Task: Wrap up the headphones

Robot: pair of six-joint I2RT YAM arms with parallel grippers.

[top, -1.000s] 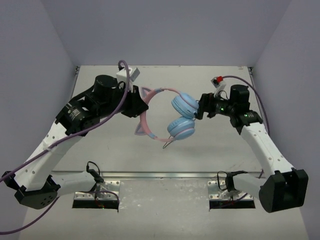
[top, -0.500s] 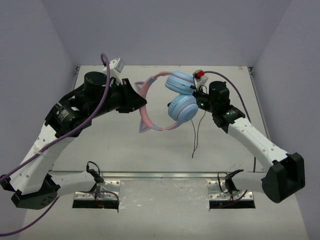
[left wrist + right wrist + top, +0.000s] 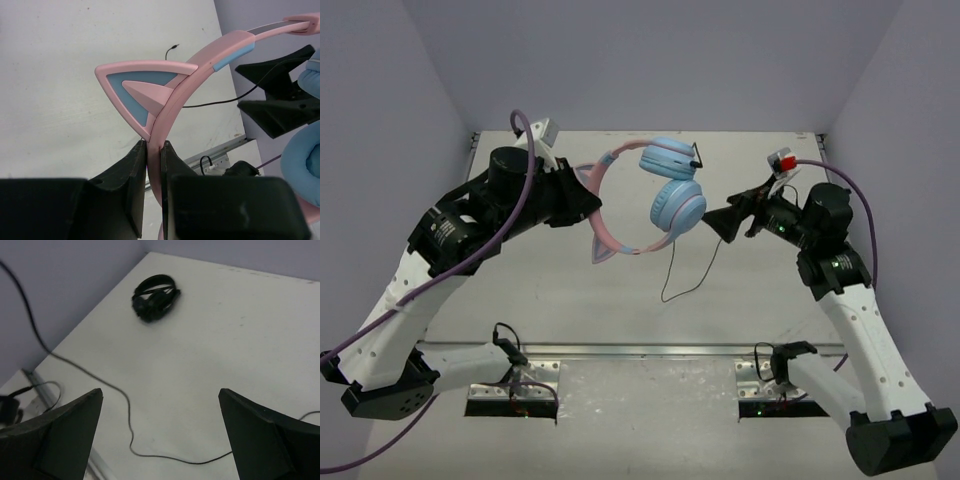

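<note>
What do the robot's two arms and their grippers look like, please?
The left arm and right arm have white, hole-dotted link shells with black joints and bases. A purple cable trails along each; the right one ends at a small white-and-red plug. The left gripper and right gripper are black, with wedge-shaped fingers.

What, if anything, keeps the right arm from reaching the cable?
Probably nothing, so likely yes: the right gripper is open and empty, the cable hangs loose close below it, and the left gripper holds the headphones up by the headband.
</note>
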